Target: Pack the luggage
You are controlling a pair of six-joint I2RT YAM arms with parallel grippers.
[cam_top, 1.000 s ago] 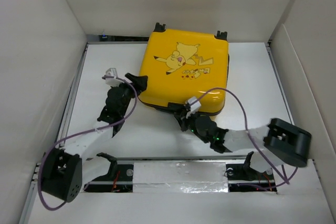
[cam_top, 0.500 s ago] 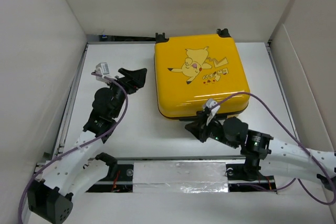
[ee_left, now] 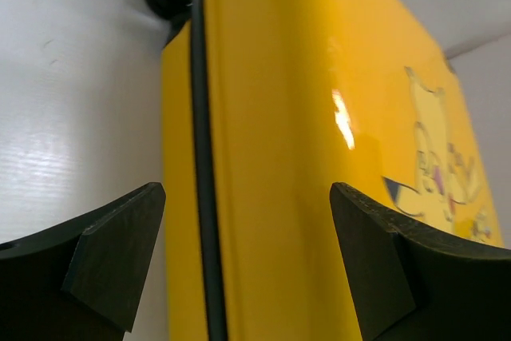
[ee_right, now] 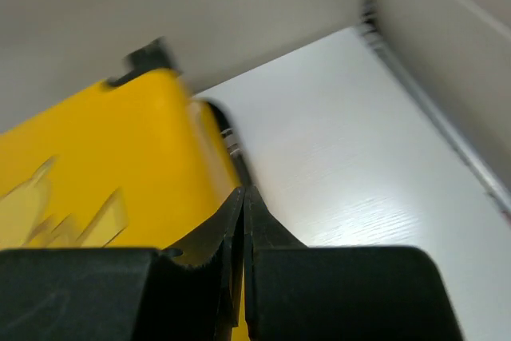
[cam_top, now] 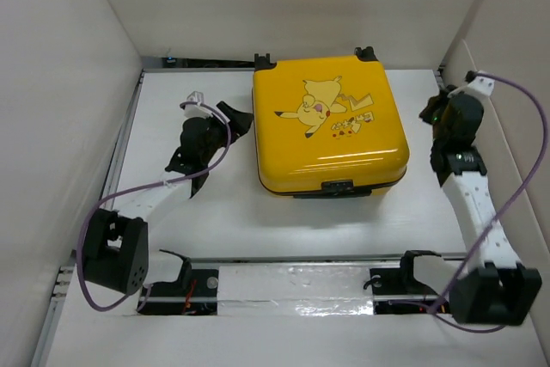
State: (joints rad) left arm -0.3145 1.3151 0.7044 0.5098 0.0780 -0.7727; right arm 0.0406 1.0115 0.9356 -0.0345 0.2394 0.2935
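Swinging off the front of the closed yellow hard-shell Pikachu-print suitcase point(cam_top: 331, 148), which lies flat toward the back of the white table point(cam_top: 215, 221), our right gripper point(cam_top: 436, 112) now hangs by its right side, pinched closed and empty. Left gripper point(cam_top: 234, 119) gapes wide, empty, at the left edge. Probably we're just squaring it up. Lettering point(cam_top: 346, 127) under the cartoon's unreadable.

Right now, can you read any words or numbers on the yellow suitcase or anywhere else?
Nothing here can be read.
Small marks beside the cartoon print on the luggage: maybe letters, but too small and blurred to read in the top view and the left wrist view.
No other label, number or sign shows in any view.
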